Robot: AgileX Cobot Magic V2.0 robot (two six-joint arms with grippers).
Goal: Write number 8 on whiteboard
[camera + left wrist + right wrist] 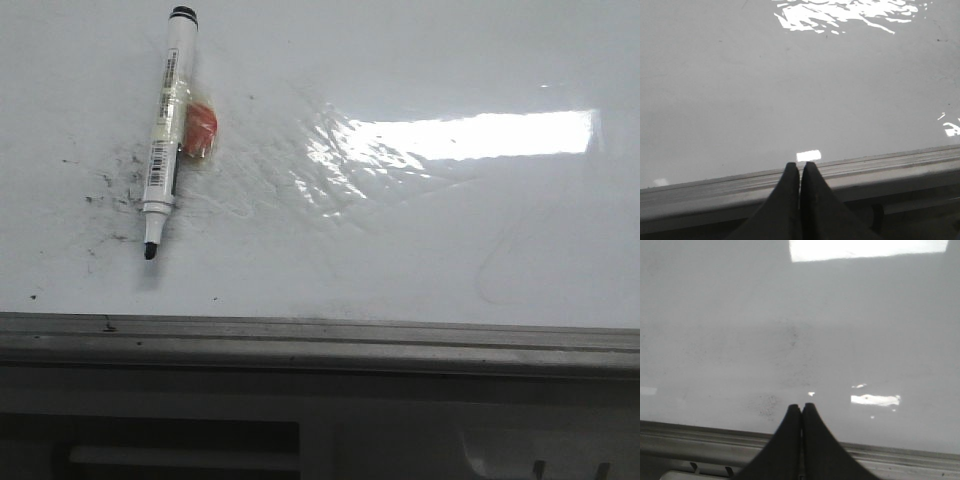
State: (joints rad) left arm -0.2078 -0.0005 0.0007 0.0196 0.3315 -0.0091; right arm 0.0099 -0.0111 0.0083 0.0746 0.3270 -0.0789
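The marker [166, 130] lies uncapped on the whiteboard [420, 230], tip toward the frame [320, 340], an orange-red tag [199, 130] taped at mid-barrel. No 8 is drawn yet. It looks light, stiff and slick, so likely best gripped on the barrel above the tag. Left pincer [800, 170] and right pincer [801, 410] are closed, empty, at the frame

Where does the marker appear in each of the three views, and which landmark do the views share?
Front view: the marker lies uncapped on the whiteboard, upper left, tip toward the grey frame edge.
Left wrist view: not in it.
Right wrist view: not in it.
Shared landmark: the frame edge.
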